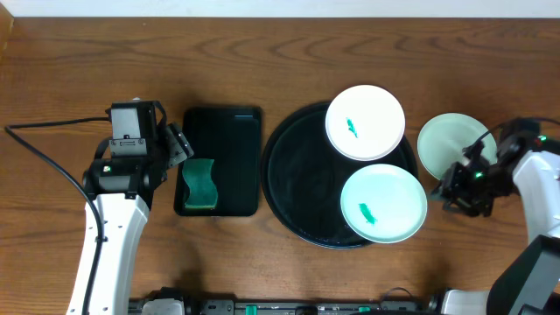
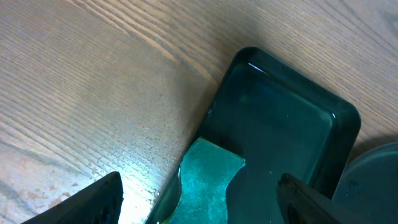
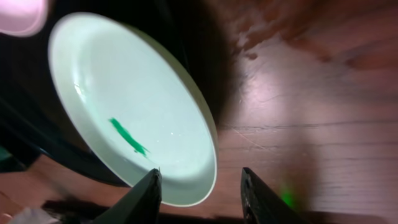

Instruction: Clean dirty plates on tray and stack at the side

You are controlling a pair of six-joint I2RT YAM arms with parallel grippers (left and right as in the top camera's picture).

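Left gripper (image 1: 178,144) (image 2: 199,179): jaws spread wide and holding nothing, hanging over the left edge of the small tray.
Sponge (image 1: 199,184) (image 2: 208,180): green, lying in the small tray, below the gap between the left jaws and apart from both fingers.
Small tray (image 1: 229,140) (image 2: 280,124): black and rectangular, under the left jaws and running on ahead of them.
Tray (image 1: 302,175) (image 2: 373,180): round and black with a raised rim, past the small tray from the left jaws and straight ahead of the right jaws.
White plate (image 1: 365,122) (image 3: 18,15): on the tray's far right rim, green smear at its centre, ahead of the right jaws and off to one side.
Mint plate (image 1: 383,203) (image 3: 137,106): on the tray's near right part, with a green smear (image 3: 127,137). Its nearest edge lies just ahead of the right jaws, close to one finger; I cannot tell whether they touch.
Side plate (image 1: 444,144): mint, on the table (image 1: 70,61) right of the tray, just beside the right jaws and partly hidden by that arm.
Right gripper (image 1: 451,188) (image 3: 200,174): jaws partly spread with a clear gap between the fingers, pinching nothing.
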